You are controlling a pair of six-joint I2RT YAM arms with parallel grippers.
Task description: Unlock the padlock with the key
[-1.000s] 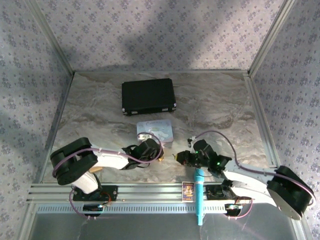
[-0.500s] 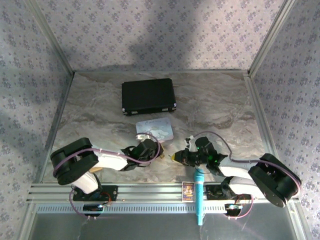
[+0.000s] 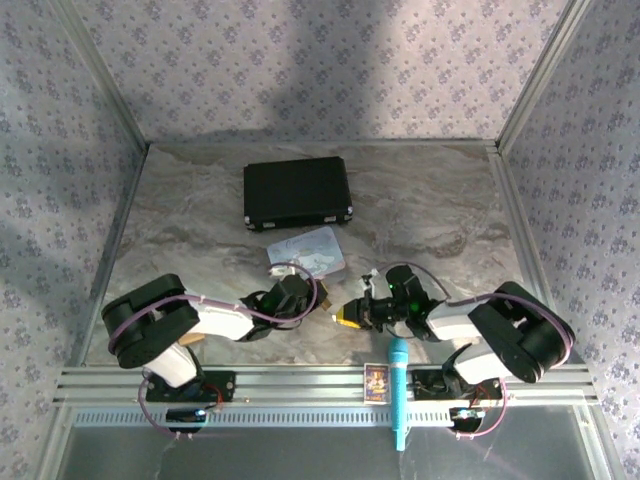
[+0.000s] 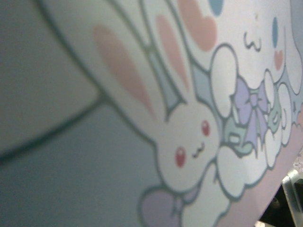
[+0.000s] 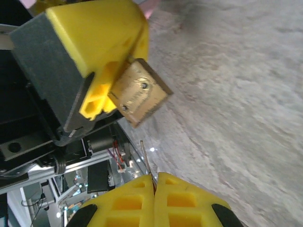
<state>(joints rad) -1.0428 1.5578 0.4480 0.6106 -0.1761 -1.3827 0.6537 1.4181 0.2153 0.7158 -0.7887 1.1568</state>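
Right jaws shifted left, pinching key [image 5: 144, 155] | left jaws clamp padlock [image 5: 140, 97] | tin [image 3: 306, 250] closed, contents hidden

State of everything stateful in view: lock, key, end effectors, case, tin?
left end effector: shut on padlock
right end effector: shut on key
padlock: gripped, shackle hidden, key not inserted
key: pinched, tip short of padlock
black case: closed
pastel tin: lid on

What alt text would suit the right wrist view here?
A small brass padlock, clamped in the yellow-fingered left gripper, faces a thin pale-metal key sticking out of the shut right gripper below. Grey marbled tabletop lies behind.
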